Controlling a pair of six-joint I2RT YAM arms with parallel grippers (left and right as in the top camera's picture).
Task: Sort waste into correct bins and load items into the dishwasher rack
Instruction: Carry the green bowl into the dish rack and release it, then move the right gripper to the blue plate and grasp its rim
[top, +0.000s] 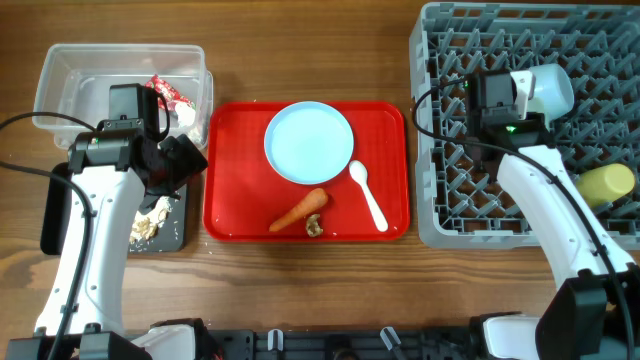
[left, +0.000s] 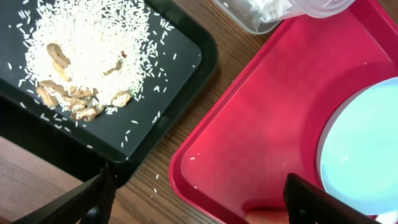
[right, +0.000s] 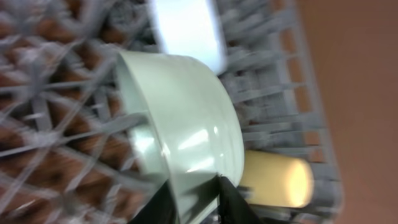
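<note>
My right gripper (right: 196, 202) is opening at the rim of a light blue bowl (right: 186, 118) tilted over the grey dishwasher rack (top: 450, 215); the bowl also shows in the overhead view (top: 548, 90). A yellow cup (top: 608, 183) lies in the rack, also seen in the right wrist view (right: 277, 177). My left gripper (left: 199, 205) is open and empty over the red tray's left edge (left: 205, 143), next to the black tray (left: 180, 74) of rice and beige scraps (left: 68, 99). The plate (top: 309, 142), spoon (top: 368, 195), carrot (top: 298, 211) and a scrap (top: 314, 227) lie on the red tray.
The clear tub (top: 60, 75) at the back left holds the red-and-white wrapper (top: 168, 90) and the white tissue (top: 186, 116). A blurred pale shape (right: 186, 28) sits in the rack beyond the tilted bowl. The rack's upright pegs surround the bowl.
</note>
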